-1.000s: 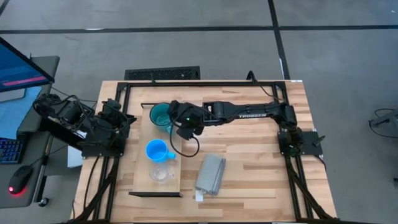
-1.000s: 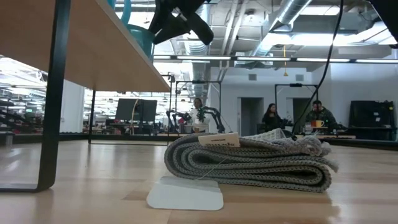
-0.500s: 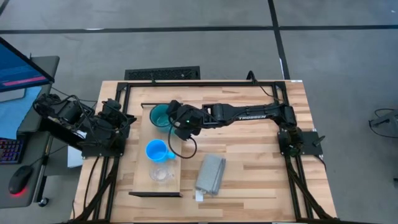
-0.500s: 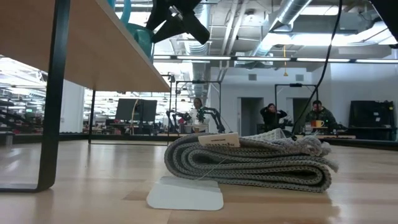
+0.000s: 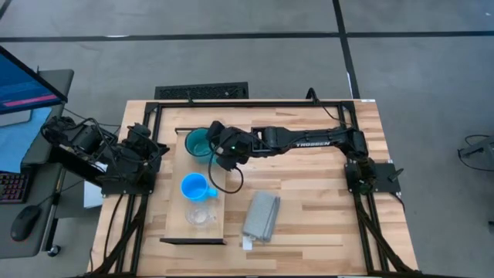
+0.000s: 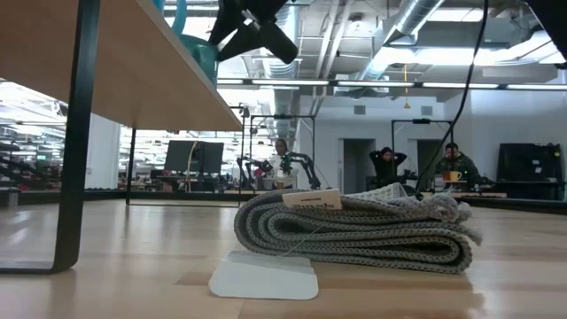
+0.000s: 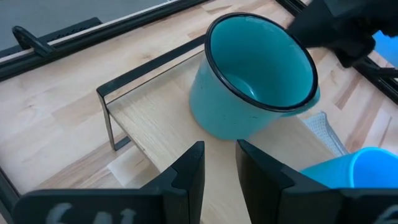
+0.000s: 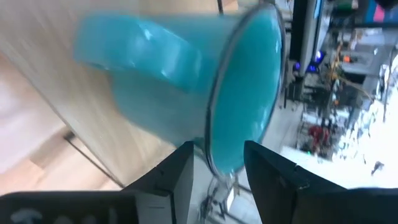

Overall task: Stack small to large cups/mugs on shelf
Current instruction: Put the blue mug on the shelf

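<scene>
The teal mug [image 5: 198, 144] stands upright on the shelf [image 5: 177, 224], at the shelf's far end from the clear cup [image 5: 201, 216], with its mouth facing up. The blue mug [image 5: 192, 187] sits on the shelf between the teal mug and the clear cup, so the three stand in a row along the board. In the left wrist view the teal mug [image 7: 252, 78] rests on the pale board beside a dark metal edge of the shelf, and part of the blue mug [image 7: 354, 180] shows near it.

The right gripper [image 5: 217, 149] is right beside the teal mug, on the side facing away from the left arm. Its fingers are spread apart on either side of the mug's rim [image 8: 239, 93] in the right wrist view and do not clamp it. The left gripper [image 5: 158, 149] waits just off the shelf's edge, near the teal mug; its fingers [image 7: 189, 174] stand slightly apart and hold nothing.

A folded grey cloth [image 5: 262, 215] lies on the table [image 5: 324, 224] beside the shelf, level with the clear cup. In the low view a white card [image 6: 263, 275] lies in front of it.
</scene>
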